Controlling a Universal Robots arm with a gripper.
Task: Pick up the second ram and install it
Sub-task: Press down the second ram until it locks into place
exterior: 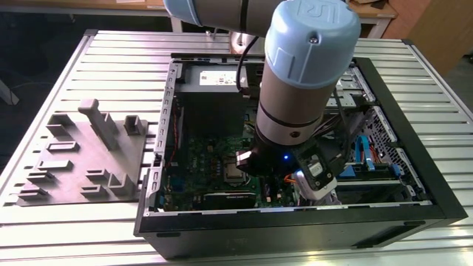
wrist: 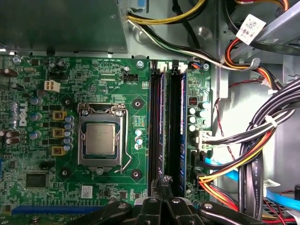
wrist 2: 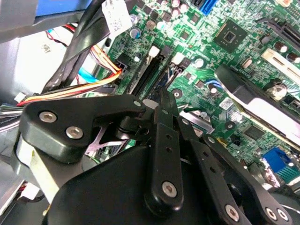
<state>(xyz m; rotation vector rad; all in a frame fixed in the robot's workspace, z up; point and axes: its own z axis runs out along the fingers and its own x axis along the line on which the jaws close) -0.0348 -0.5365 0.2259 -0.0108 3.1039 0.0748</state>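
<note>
Ribbed metal worktop (exterior: 111, 55), silver slats running across, lit evenly from above. Dark floor (exterior: 30, 50) beyond its edge at the exterior view's left. Wooden furniture (exterior: 436, 25) at the far corner on the exterior view's right.

The second ram (wrist: 162, 131) shows in the first wrist view as a long, thin, dark blue strip seen edge-on, standing upright along a long black memory slot (wrist: 156, 131) on the green motherboard (wrist: 93, 79). It lies at about three o'clock from the processor socket (wrist: 101, 140) and runs straight from twelve to six o'clock, parallel to the neighbouring slot (wrist: 174, 131). Its six o'clock end sits just beneath the meeting fingertips of the gripper (wrist: 164, 180), though whether they touch it cannot be told, and its chips are not visible from this angle.
</note>
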